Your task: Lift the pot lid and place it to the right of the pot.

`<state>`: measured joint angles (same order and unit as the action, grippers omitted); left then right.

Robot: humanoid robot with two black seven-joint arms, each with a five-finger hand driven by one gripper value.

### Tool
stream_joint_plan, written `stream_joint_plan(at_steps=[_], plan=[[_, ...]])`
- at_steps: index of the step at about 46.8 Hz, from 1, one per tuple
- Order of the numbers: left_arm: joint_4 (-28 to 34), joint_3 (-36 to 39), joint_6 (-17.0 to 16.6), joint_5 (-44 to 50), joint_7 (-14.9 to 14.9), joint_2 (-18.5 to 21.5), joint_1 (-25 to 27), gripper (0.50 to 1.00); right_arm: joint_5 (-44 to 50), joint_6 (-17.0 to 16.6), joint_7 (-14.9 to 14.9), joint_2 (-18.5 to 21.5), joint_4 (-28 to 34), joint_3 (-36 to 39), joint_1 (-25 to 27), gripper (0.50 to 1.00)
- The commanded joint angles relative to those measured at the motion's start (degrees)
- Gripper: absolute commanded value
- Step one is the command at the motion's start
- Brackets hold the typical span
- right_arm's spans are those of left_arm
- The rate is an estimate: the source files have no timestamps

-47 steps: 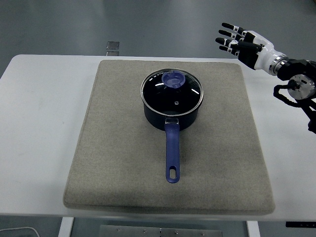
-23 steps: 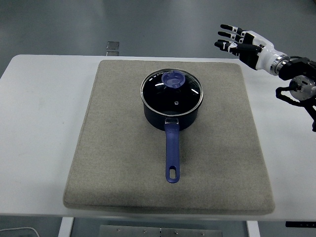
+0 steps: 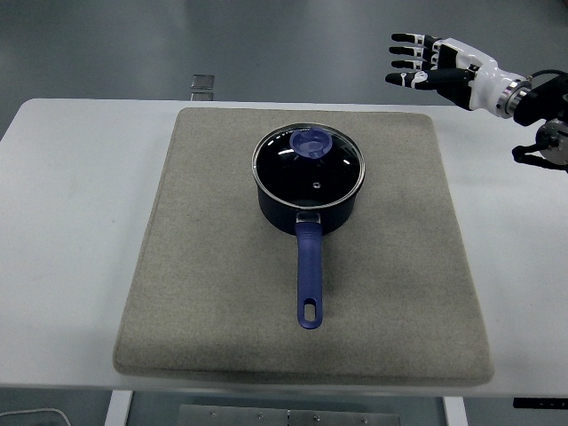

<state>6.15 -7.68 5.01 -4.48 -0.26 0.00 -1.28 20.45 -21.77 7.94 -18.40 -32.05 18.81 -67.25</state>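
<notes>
We read the pot lid (image 3: 309, 166) as glass in a metal rim, so rigid, smooth, likely slippery on its dome and breakable if dropped; it should be fairly light. The sensible hold, in our judgement, is the blue knob (image 3: 311, 143) near the lid's far side, pinched from above between thumb and fingers rather than gripped at the rim. The lid sits closed on the dark pot (image 3: 308, 204), which stands on the grey mat (image 3: 204, 293) with its blue handle (image 3: 309, 275) pointing toward the table's near edge. Our right hand (image 3: 435, 67) hovers high with fingers spread and holding nothing. From that hand, the lid lies well apart, down and to its left, nearer to us. The bare mat to the pot's right lies below the hand and nearer.
</notes>
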Motion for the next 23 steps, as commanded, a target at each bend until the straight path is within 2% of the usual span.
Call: stream_joint_plan(at_steps=[1,8,23], plan=[[0.0,0.0,0.0,0.0,0.0,0.0,0.0,1.0,3.8,-1.0,0.8,-0.1,-0.1,0.0,-0.2,0.93],[0.0,0.0,0.0,0.0,0.1,0.0,0.0,1.0,10.7,-2.5,2.4,-0.7,-1.7,-1.1,-1.8,0.93],[0.0,-0.1,0.0,0.0,0.0,0.0,0.0,1.0,20.1,-4.3,8.5,-3.5,-6.4,-14.1,-10.5,0.928]])
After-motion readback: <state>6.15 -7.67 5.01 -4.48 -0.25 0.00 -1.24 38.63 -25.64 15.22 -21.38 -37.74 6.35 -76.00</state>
